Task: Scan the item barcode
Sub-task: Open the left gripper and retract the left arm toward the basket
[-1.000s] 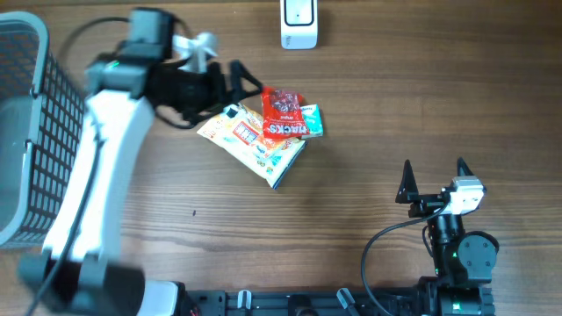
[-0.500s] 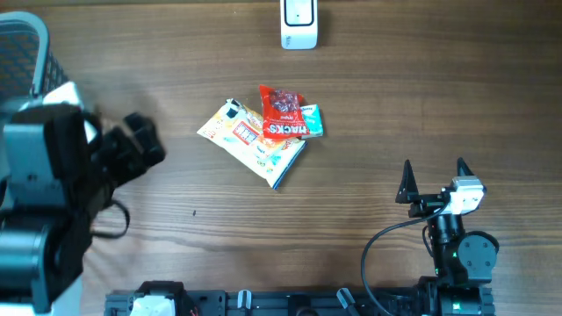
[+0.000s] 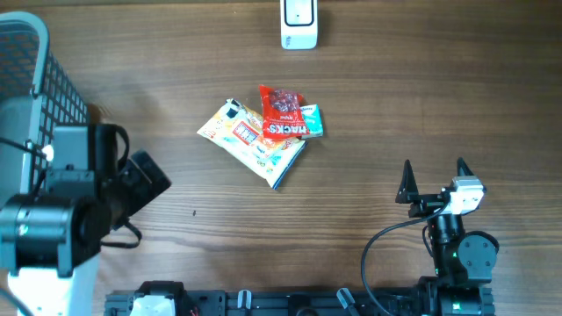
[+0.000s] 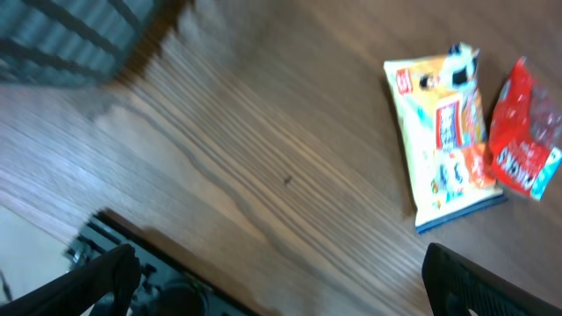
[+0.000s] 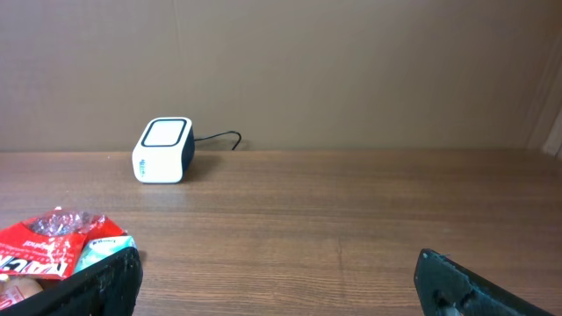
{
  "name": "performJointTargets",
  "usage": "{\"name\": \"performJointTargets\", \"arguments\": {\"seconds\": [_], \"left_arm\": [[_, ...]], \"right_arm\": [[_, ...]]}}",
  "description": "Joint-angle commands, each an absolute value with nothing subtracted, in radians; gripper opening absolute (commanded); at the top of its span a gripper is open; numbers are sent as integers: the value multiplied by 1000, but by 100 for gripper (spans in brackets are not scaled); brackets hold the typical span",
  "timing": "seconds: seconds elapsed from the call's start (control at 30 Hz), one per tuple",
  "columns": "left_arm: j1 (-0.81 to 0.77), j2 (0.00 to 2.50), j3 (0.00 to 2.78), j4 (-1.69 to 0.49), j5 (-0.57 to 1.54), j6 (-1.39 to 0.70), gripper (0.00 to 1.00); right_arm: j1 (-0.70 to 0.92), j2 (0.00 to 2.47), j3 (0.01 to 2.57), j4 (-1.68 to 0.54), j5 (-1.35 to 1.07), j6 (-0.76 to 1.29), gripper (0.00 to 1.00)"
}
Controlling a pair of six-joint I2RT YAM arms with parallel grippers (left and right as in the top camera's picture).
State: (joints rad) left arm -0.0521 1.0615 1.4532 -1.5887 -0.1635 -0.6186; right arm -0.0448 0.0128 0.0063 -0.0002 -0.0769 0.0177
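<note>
A pile of snack packets lies mid-table: a yellow packet [image 3: 250, 140] with a red packet [image 3: 283, 114] resting on its far end and a teal one [image 3: 313, 120] beside it. The white barcode scanner [image 3: 299, 25] stands at the far edge. My left gripper [image 3: 145, 180] hovers open at the front left, well away from the pile; its wrist view shows the yellow packet [image 4: 443, 140] and red packet [image 4: 522, 140] far off, blurred. My right gripper [image 3: 433, 180] stands open and empty at the front right, facing the scanner [image 5: 162, 151] and the red packet [image 5: 44, 246].
A grey wire basket [image 3: 26, 105] stands at the left edge, close behind my left arm, and its corner [image 4: 70, 35] shows in the left wrist view. A cable runs from the scanner's back. Bare wooden table [image 3: 395, 105] lies between the pile and my right gripper.
My left arm has swung back from the yellow packet to the front left of the table, its gripper open and empty. The packets and the right arm have not moved.
</note>
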Motion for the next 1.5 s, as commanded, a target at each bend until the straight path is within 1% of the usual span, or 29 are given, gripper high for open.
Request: {"name": "performJointTargets", "arguments": {"seconds": [0.0, 0.4, 1.2, 1.27, 1.33, 1.4, 1.43, 1.47], "left_arm": [[-47, 1095, 1435, -1588, -87, -641, 100], [-47, 1165, 1435, -1587, -86, -641, 100], [-47, 1165, 1435, -1587, -86, -641, 100], [-47, 1165, 1435, -1587, -86, -641, 100], [-47, 1165, 1435, -1587, -86, -641, 100], [-47, 1165, 1435, -1587, -86, -641, 100], [-47, 1165, 1435, -1587, -86, -641, 100], [-47, 1165, 1435, -1587, -86, -641, 100]], "right_arm": [[-50, 5, 6, 1, -67, 26, 100], [-50, 5, 6, 1, -67, 26, 100], [-50, 5, 6, 6, -72, 39, 100], [-50, 5, 6, 23, -136, 151, 100], [-50, 5, 6, 31, -229, 368, 100], [-50, 5, 6, 22, -247, 543, 100], [-50, 5, 6, 22, -255, 664, 100], [-50, 5, 6, 23, -281, 849, 100]]}}
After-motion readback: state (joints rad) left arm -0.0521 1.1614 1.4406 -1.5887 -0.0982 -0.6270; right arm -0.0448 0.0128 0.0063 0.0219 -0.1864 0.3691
